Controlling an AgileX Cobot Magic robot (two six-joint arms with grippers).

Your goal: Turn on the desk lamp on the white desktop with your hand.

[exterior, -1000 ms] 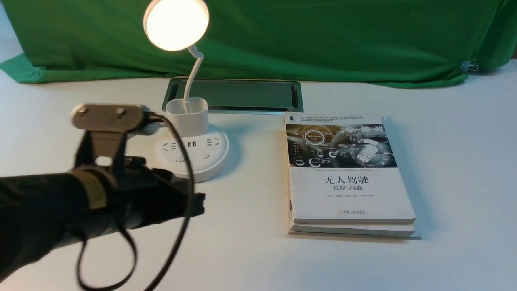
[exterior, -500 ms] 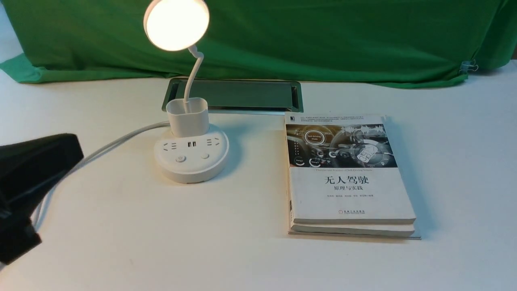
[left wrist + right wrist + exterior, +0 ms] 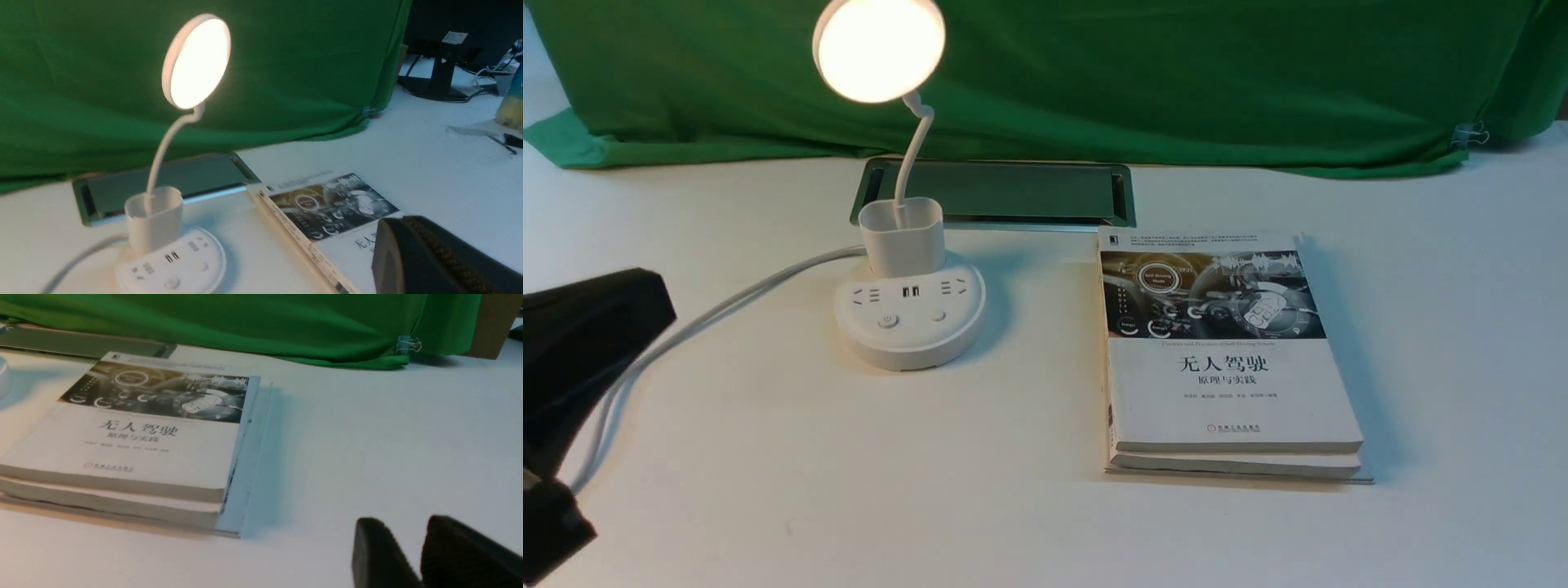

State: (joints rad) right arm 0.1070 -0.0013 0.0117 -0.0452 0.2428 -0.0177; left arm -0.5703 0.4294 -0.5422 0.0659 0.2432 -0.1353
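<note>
Far left, low at the frame edge: left end effector [image 3: 584,343], a black wedge well apart from the lamp base, touching nothing; only part of it in sight, its jaws together; probably parked there to leave the switch alone.

Next across, a white power cord [image 3: 727,302] snaking over the tabletop [image 3: 931,523] into the back of the base, slack, tugging at nothing.

Then the desk lamp [image 3: 907,286] itself, upright on the tabletop left of centre; disc head [image 3: 880,51] glowing warm on its bent neck, tilted toward the robot's side; power button [image 3: 888,321] on the near face of the base, handy for a press from the left; job done, by the look of that glow.

Just behind, the silver-framed cable hatch [image 3: 1005,192], lid flush.

Right of the base and clear of it, two books [image 3: 1225,359] stacked flat, out of any reach path.

Farthest right, seen only from its own wrist: right end effector [image 3: 414,539], tips near each other with a sliver of tabletop between, gripping nothing; part open, not fully closed; idle, most likely because the lamp sits nearer the other arm.
</note>
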